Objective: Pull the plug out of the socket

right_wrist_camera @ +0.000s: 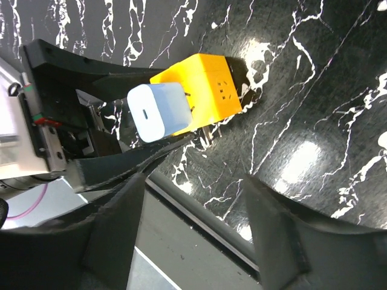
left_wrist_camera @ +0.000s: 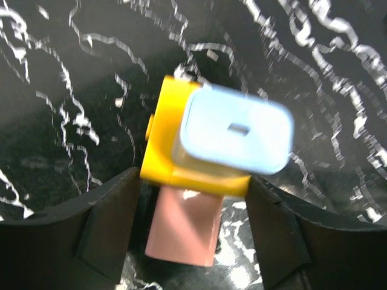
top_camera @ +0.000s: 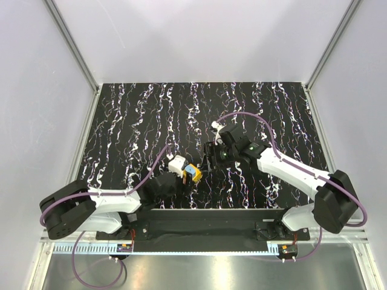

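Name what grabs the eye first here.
The bright yellow socket with a pale blue plug seated in it stands out against the black marbled table, gripped by the left gripper toward the near side. The right gripper hangs open just beside it, empty.

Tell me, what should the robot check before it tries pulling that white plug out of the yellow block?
1. Plug sits in the socket: ok.
2. Left gripper clamps the socket on both sides: ok.
3. Right gripper open, facing the plug: ok.
4. Right gripper around the plug: not ok, it is short of it.
5. Left hold firm enough to resist a pull: cannot tell.
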`<state>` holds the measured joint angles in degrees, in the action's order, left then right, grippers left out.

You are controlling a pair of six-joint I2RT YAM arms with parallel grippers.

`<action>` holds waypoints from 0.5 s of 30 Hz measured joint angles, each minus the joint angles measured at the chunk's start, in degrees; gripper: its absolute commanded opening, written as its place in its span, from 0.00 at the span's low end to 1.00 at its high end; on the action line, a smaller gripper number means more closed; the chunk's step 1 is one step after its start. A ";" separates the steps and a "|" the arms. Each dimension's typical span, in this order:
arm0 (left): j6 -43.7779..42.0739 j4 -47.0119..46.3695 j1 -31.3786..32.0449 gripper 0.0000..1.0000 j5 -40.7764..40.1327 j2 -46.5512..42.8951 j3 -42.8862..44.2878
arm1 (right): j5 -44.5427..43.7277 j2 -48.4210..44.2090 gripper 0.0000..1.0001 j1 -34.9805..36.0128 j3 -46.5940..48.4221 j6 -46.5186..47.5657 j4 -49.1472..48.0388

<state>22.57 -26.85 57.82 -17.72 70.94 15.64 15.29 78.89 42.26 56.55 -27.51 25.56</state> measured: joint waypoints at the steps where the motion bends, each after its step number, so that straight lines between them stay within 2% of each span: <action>1: 0.07 0.11 0.00 0.76 0.13 0.11 -0.35 | -0.28 0.35 0.64 0.17 0.35 0.20 0.15; 4: 0.20 0.15 0.00 0.76 0.39 0.13 -1.68 | -0.87 1.11 0.59 0.39 1.16 0.48 0.52; 15: 0.02 -2.54 0.00 0.75 0.79 -0.24 -4.42 | -1.11 4.48 0.60 2.10 4.07 0.72 0.85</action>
<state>22.59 -29.39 57.82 -16.93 70.70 11.22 14.17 83.37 44.36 60.62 -26.79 26.41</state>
